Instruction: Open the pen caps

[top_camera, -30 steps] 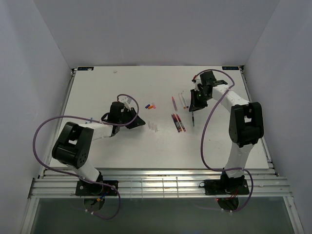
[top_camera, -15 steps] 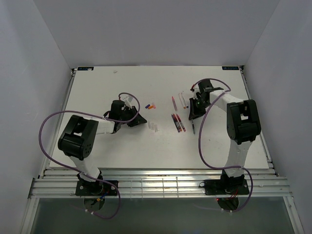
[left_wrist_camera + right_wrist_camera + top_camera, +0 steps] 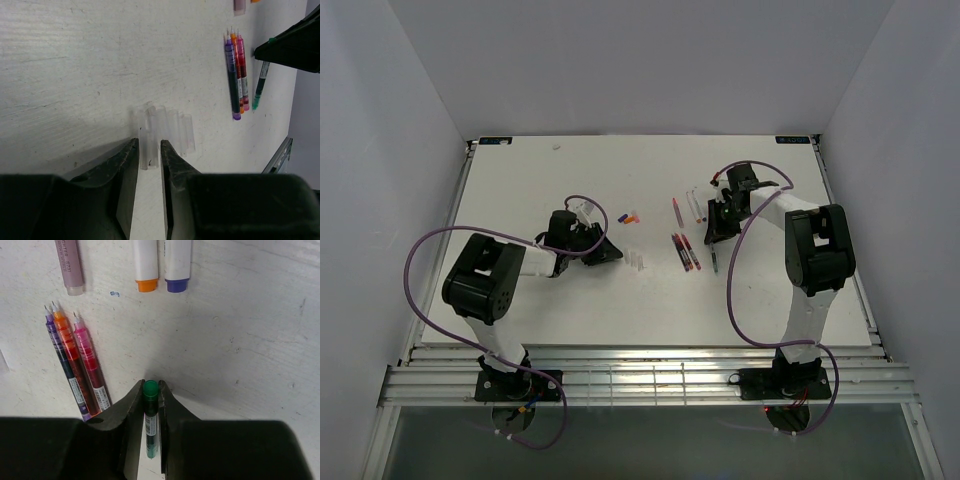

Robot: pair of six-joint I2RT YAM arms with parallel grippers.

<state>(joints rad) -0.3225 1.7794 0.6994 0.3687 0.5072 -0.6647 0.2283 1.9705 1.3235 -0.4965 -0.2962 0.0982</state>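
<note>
Scuffed white table (image 3: pixel 570 310) boxed by pale walls (image 3: pixel 620 60). My right gripper (image 3: pixel 150 385) pinches a green pen (image 3: pixel 150 425); my left gripper (image 3: pixel 148 144) narrowly brackets a clear cap (image 3: pixel 149 125), and I cannot tell whether it grips.

Light: bright and even, falling from overhead on the white table (image 3: pixel 520 180).
Shadows: soft grey patches beside the arms; a broader smudge around the fingers (image 3: pixel 125 170) in both wrist views.
Focus: table grain crisp; near fingers dark and soft-edged.
</note>
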